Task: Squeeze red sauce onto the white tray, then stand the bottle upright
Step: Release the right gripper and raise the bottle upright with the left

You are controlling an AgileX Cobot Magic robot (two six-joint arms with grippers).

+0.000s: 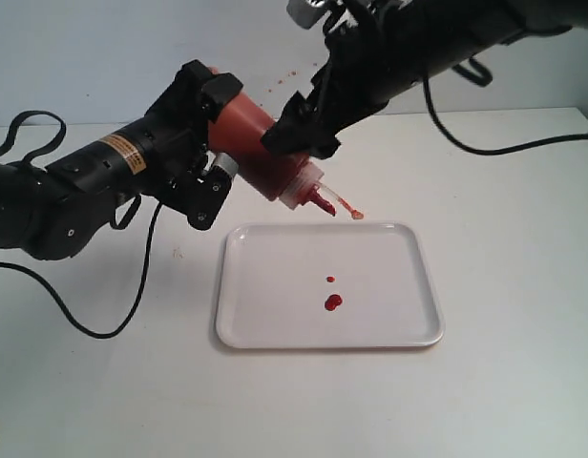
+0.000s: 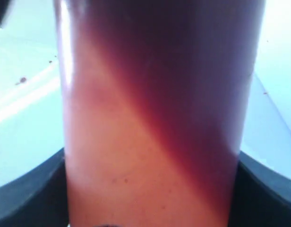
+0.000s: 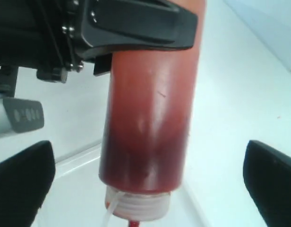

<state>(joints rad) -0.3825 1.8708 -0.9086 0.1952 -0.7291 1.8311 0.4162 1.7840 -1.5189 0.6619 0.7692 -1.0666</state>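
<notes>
So the left gripper (image 1: 220, 138) is clamped on the squeeze bottle (image 1: 265, 162), up near its base end. In the left wrist view the dark fingers (image 2: 27, 198) press against both sides of the red body. The bottle is up in the air, tipped over with the nozzle (image 1: 323, 202) pointing down and to the right, toward the far edge of the white tray (image 1: 275, 286).

The right gripper (image 1: 296, 134) comes in from the upper right and sits around the lower part of the bottle, just above the clear cap (image 1: 304, 191). It isn't squeezing, though. The right wrist view shows its two fingers standing wide apart, with clear gaps between them and the bottle on either side.

The red sauce (image 1: 333, 302) sits as two blobs near the middle of the tray, a bigger one and a tiny one just behind it. There's also a clear strap hanging off the bottle's cap, ending in the nozzle's small tip cap right by the tray's far rim. I can't tell if that tip cap is over the tray or just past it. The rest of the sauce has pooled toward the cap end inside the bottle.

The tray lies flat on the white surface (image 1: 504, 382). A few reddish specks dot the wall behind the arms.
</notes>
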